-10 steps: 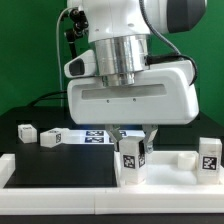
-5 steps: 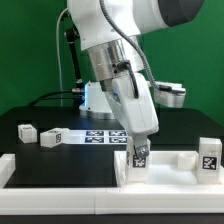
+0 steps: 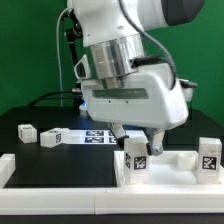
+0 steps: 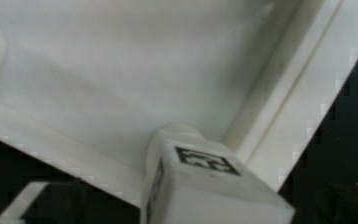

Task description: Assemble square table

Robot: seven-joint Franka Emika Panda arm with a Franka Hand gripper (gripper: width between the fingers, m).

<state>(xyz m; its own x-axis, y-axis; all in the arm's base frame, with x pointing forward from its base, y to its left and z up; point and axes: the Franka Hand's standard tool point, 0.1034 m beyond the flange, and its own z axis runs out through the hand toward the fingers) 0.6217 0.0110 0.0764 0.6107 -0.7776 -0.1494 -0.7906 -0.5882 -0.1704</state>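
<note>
The gripper has released an upright leg, its dark fingers open. The leg, a short, matte white block with squared edges and a black-and-white tag (crisp in the wrist view), stands on the square tabletop. That tabletop is a smooth white plastic tray with a raised rim, lying near the camera on the black table. A second leg stands at the exterior view's right. Farther back on the left lie two loose legs beside the flat marker board.
</note>
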